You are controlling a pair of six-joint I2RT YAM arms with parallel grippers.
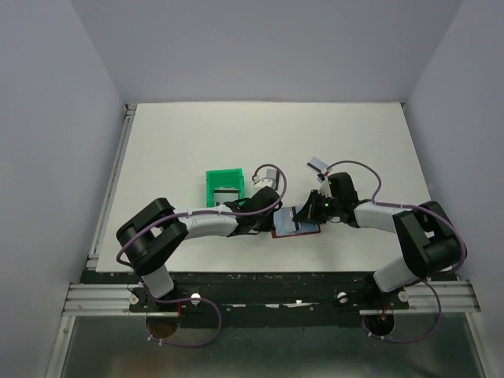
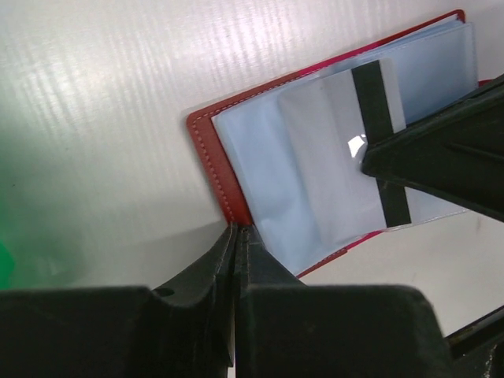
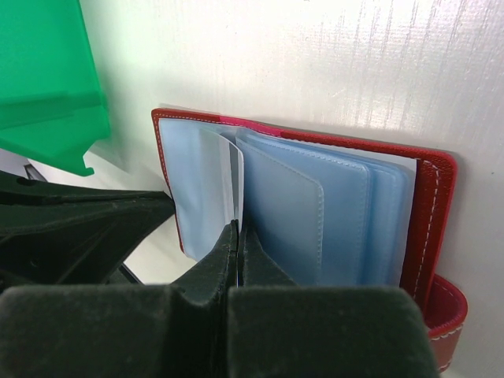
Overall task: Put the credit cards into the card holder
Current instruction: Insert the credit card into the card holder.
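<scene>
White table (image 1: 354, 142): open card holder (image 1: 293, 224), right claw (image 3: 237, 230) pinching credit card (image 2: 339, 157).

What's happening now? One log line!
left hand: shut on card holder | right hand: shut on credit card | card: between sleeves

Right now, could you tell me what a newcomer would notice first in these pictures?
The open red card holder in the middle of the table, where both tools meet: the left tool pinches its edge, while the right tool grips a striped credit card over the blue sleeves. A bright green tray stands just beyond it, leftward.
</scene>
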